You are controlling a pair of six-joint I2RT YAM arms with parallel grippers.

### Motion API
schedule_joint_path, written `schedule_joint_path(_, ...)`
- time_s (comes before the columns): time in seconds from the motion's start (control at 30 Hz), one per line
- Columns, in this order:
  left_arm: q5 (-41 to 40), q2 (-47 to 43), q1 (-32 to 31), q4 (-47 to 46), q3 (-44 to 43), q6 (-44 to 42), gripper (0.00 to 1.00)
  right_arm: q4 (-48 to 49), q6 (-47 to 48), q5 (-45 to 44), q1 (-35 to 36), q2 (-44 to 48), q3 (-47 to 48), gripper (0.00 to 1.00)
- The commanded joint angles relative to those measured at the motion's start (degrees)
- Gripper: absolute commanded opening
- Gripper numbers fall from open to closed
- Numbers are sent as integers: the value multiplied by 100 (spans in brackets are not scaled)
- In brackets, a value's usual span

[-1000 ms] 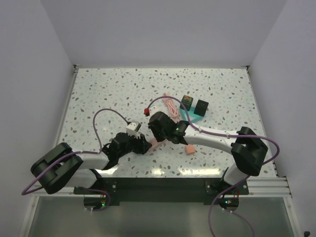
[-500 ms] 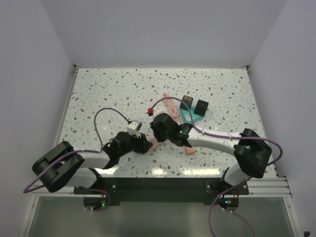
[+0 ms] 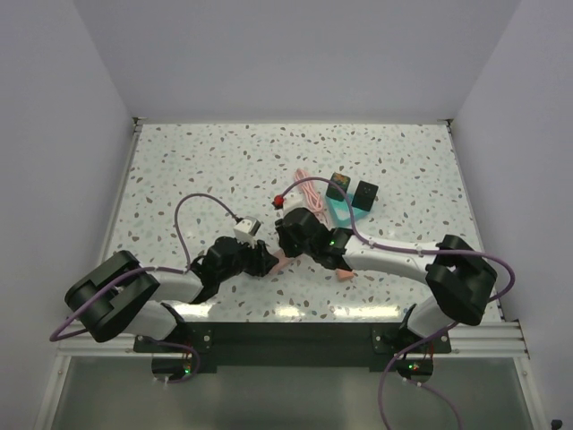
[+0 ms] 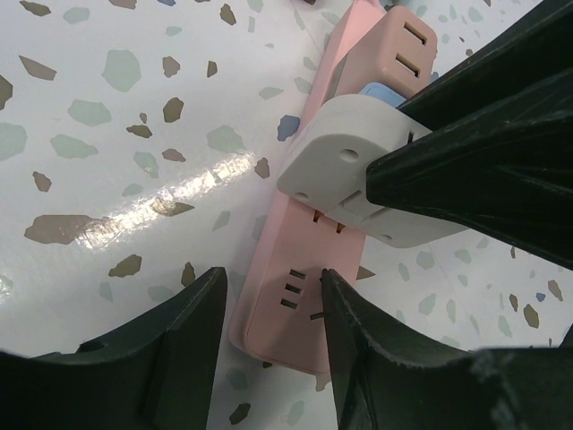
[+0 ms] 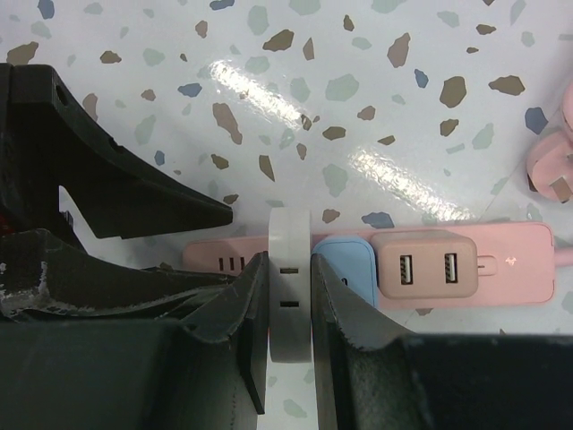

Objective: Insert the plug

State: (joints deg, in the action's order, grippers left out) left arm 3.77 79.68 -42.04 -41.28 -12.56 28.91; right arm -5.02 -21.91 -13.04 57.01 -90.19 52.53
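Note:
The off-white plug (image 5: pixel 290 309) is clamped between my right gripper's (image 5: pixel 289 267) fingers. It stands on the pink power strip (image 5: pixel 510 260), right beside a blue adapter (image 5: pixel 345 269) and a pink USB adapter (image 5: pixel 423 269). In the left wrist view the plug (image 4: pixel 345 166) sits slightly tilted over the strip's slots; its prongs are hidden. My left gripper (image 4: pixel 270 288) straddles the free end of the strip (image 4: pixel 282 309), with its fingers not yet closed on the strip's sides. In the top view the right gripper (image 3: pixel 291 242) hides the plug, and the left gripper (image 3: pixel 262 262) meets it at the strip (image 3: pixel 280 262).
The strip's pink cable (image 3: pixel 309 190) coils behind; a red part (image 3: pixel 279 200) is on the right gripper's purple cable. A teal block (image 3: pixel 340 210) and two black cubes (image 3: pixel 339 184) (image 3: pixel 364 193) lie at back right. A pink-orange block (image 3: pixel 344 271) lies under the right arm.
The red part on the right gripper's cable has shifted right and away. Both grippers have stayed about in place with the strip and plug. The right forearm now covers more of the pink-orange block.

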Motion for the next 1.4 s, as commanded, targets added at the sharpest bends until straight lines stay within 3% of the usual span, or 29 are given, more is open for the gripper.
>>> schedule_joint_path(0.0,-96,153,-41,533,8,-254,50,-1467,-287,320,205,-614,-507,0)
schedule_joint_path(1.37,-87,-66,-59,682,-1,-245,46,-948,-1553,-260,996,-1009,-1606,0)
